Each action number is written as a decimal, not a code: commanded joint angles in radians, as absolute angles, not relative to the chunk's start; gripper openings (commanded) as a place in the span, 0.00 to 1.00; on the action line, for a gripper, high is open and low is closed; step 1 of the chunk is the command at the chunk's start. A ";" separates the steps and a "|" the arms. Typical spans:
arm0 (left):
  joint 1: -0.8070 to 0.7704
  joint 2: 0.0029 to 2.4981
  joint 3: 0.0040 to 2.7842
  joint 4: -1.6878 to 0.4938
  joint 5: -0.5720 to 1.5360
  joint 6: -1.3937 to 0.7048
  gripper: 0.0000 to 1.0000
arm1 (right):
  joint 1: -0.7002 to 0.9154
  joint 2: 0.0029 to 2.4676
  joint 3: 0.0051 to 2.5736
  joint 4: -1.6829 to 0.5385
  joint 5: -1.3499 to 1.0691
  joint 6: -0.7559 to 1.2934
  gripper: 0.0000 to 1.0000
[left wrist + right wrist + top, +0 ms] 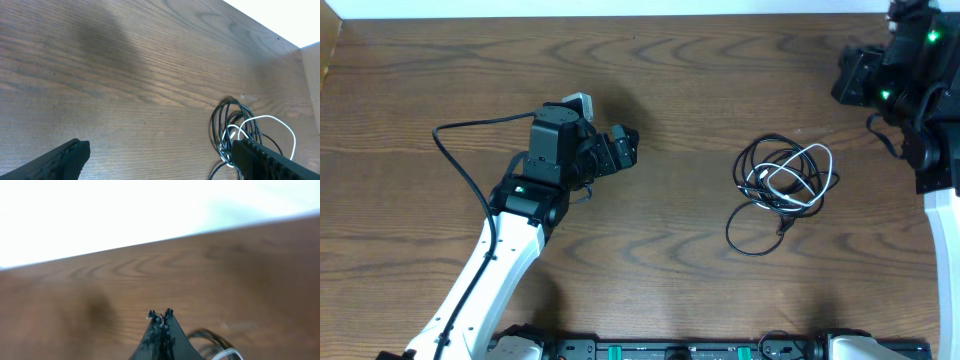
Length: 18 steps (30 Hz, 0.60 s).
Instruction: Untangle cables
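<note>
The cables (782,185) lie in one tangled heap on the wooden table, right of centre: black loops with a shorter white cord (817,172) wound through them. One black loop trails toward the front (750,232). My left gripper (618,150) is open and empty, well left of the heap; in the left wrist view the heap (240,131) shows just behind the right finger, between the wide-apart fingers (160,155). My right gripper (160,314) is shut and empty at the far right rim, with the heap's edge (215,341) low in its view.
The left arm's own black wire (460,150) loops over the table at the left. The right arm's body (910,70) hangs over the back right corner. The table's far edge (150,242) meets a white wall.
</note>
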<state>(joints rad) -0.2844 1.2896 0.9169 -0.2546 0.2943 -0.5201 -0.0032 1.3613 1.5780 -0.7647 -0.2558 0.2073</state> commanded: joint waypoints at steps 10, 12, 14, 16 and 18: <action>-0.286 1.293 0.942 -0.253 0.305 -0.510 0.97 | -0.005 1.373 1.595 -0.834 -0.194 0.043 0.09; -0.286 1.293 0.942 -0.253 0.305 -0.511 0.97 | 0.002 1.373 1.595 -0.866 -0.196 0.056 0.08; -0.286 1.293 0.942 -0.253 0.305 -0.511 0.97 | 0.016 1.373 1.595 -0.899 -0.197 0.056 0.07; -0.286 1.293 0.942 -0.254 0.305 -0.510 0.97 | 0.036 1.373 1.595 -0.938 -0.197 0.055 0.06; -0.286 1.293 0.942 -0.253 0.305 -0.510 0.97 | 0.058 1.373 1.595 -0.978 -0.197 0.055 0.06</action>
